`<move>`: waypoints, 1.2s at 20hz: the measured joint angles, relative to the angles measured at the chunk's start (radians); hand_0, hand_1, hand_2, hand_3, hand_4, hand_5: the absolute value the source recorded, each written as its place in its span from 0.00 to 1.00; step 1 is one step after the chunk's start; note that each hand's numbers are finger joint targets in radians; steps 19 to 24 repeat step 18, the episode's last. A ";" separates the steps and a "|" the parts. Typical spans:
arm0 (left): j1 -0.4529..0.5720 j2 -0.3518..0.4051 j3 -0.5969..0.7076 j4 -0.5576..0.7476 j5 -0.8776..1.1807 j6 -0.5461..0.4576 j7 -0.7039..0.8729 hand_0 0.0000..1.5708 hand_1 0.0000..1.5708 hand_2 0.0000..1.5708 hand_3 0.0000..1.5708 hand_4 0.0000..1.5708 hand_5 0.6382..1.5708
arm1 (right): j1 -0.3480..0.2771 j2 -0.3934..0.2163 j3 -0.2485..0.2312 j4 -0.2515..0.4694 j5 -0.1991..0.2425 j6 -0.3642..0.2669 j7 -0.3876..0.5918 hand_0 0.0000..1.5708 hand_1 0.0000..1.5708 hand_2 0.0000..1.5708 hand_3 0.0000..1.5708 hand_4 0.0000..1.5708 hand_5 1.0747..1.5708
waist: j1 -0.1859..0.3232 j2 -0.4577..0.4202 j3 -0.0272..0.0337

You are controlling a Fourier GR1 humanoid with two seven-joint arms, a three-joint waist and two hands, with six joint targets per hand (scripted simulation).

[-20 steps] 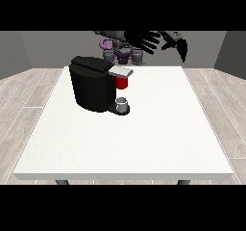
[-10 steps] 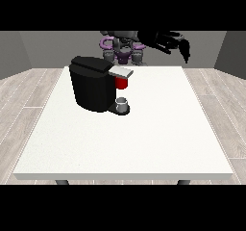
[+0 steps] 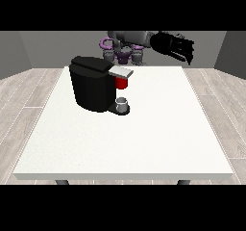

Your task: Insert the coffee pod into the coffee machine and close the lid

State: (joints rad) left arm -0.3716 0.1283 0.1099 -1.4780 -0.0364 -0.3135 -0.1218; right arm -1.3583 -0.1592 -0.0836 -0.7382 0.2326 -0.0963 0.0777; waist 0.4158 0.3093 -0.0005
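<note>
Hand at view's right (image 3: 175,46) seen raised above table's far edge, fingers hanging down, relaxed, nothing held. Coffee machine (image 3: 95,83) found well apart from those fingers, lower and toward view's left, on white table (image 3: 144,143). Red pod holder (image 3: 122,83) under grey lid (image 3: 120,71) (pod itself cannot be made out). Small grey cup (image 3: 122,104) standing on machine's base. Other hand not discernible.

Front view, sole camera: stands across the white table (image 3: 144,148) from the robot (image 3: 126,44), raised, facing it and tilted downward. Far enough that the whole tabletop shows; robot small beyond the table's far edge. No second view shares the scene.
</note>
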 measured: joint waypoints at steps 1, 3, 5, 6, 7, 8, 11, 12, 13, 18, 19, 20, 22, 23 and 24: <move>-0.002 0.000 -0.002 -0.004 0.002 -0.002 0.004 0.00 0.00 0.00 0.00 0.18 1.00 | -0.005 0.001 -0.007 0.007 -0.003 -0.003 -0.004 0.00 0.00 0.00 0.00 0.03 1.00 | 0.005 0.004 0.0001; -0.009 0.003 0.006 0.002 0.010 -0.004 -0.001 0.00 0.00 0.00 0.00 0.21 1.00 | -0.021 -0.003 -0.014 0.016 -0.008 0.004 -0.005 0.00 0.00 0.00 0.00 0.06 1.00 | 0.003 0.012 0.0000; -0.017 0.008 0.007 -0.003 0.016 -0.009 0.008 0.00 0.00 0.00 0.00 0.17 1.00 | -0.030 -0.010 -0.024 0.027 -0.013 0.008 -0.016 0.00 0.00 0.00 0.00 0.00 1.00 | 0.007 0.022 0.0001; -0.018 0.006 0.004 -0.001 0.011 -0.006 0.003 0.00 0.00 0.00 0.00 0.19 1.00 | -0.035 -0.004 -0.026 0.028 -0.013 0.001 -0.024 0.00 0.00 0.00 0.00 0.00 1.00 | 0.006 0.029 0.0002; -0.020 0.008 0.005 0.003 0.014 -0.010 -0.001 0.00 0.00 0.00 0.00 0.20 1.00 | -0.043 -0.007 -0.029 0.031 -0.016 0.007 -0.027 0.00 0.00 0.00 0.00 0.00 1.00 | 0.006 0.033 0.0001; -0.017 0.001 0.001 0.003 0.011 -0.004 -0.007 0.00 0.00 0.00 0.00 0.22 1.00 | -0.045 -0.007 -0.031 0.033 -0.019 0.012 -0.034 0.00 0.00 0.00 0.00 0.00 1.00 | 0.002 0.034 0.0001; 0.008 0.007 0.007 0.006 0.016 -0.011 -0.014 0.00 0.00 0.00 0.00 0.21 1.00 | -0.012 0.016 -0.025 0.033 -0.026 0.028 -0.070 0.00 0.00 0.00 0.00 0.00 1.00 | -0.015 0.007 0.0003; 0.020 0.010 0.009 0.012 0.017 -0.014 -0.017 0.00 0.00 0.00 0.00 0.21 1.00 | 0.006 0.038 -0.018 0.027 -0.026 0.022 -0.087 0.00 0.00 0.00 0.00 0.00 1.00 | -0.024 -0.007 0.0003; 0.037 0.002 0.004 0.015 0.012 -0.010 -0.020 0.00 0.00 0.00 0.00 0.16 1.00 | 0.025 0.062 -0.010 0.022 -0.027 0.020 -0.098 0.00 0.00 0.00 0.00 0.11 1.00 | -0.035 -0.028 0.0004; 0.071 -0.001 0.010 0.064 -0.001 0.004 -0.027 0.00 0.00 0.00 0.00 0.17 1.00 | 0.122 0.127 0.047 -0.024 -0.074 0.036 -0.177 0.00 0.00 0.00 0.00 0.17 1.00 | -0.093 -0.102 0.0002; 0.071 -0.001 0.010 0.064 -0.001 0.004 -0.027 0.00 0.00 0.00 0.00 0.17 1.00 | 0.122 0.127 0.047 -0.024 -0.074 0.036 -0.177 0.00 0.00 0.00 0.00 0.17 1.00 | -0.093 -0.102 0.0002; 0.071 -0.001 0.010 0.064 -0.001 0.004 -0.027 0.00 0.00 0.00 0.00 0.17 1.00 | 0.122 0.127 0.047 -0.024 -0.074 0.036 -0.177 0.00 0.00 0.00 0.00 0.17 1.00 | -0.093 -0.102 0.0002; 0.071 -0.001 0.010 0.064 -0.001 0.004 -0.027 0.00 0.00 0.00 0.00 0.17 1.00 | 0.122 0.127 0.047 -0.024 -0.074 0.036 -0.177 0.00 0.00 0.00 0.00 0.17 1.00 | -0.093 -0.102 0.0002; 0.071 -0.001 0.010 0.064 -0.001 0.004 -0.027 0.00 0.00 0.00 0.00 0.17 1.00 | 0.122 0.127 0.047 -0.024 -0.074 0.036 -0.177 0.00 0.00 0.00 0.00 0.17 1.00 | -0.093 -0.102 0.0002; 0.071 -0.001 0.010 0.064 -0.001 0.004 -0.027 0.00 0.00 0.00 0.00 0.17 1.00 | 0.122 0.127 0.047 -0.024 -0.074 0.036 -0.177 0.00 0.00 0.00 0.00 0.17 1.00 | -0.093 -0.102 0.0002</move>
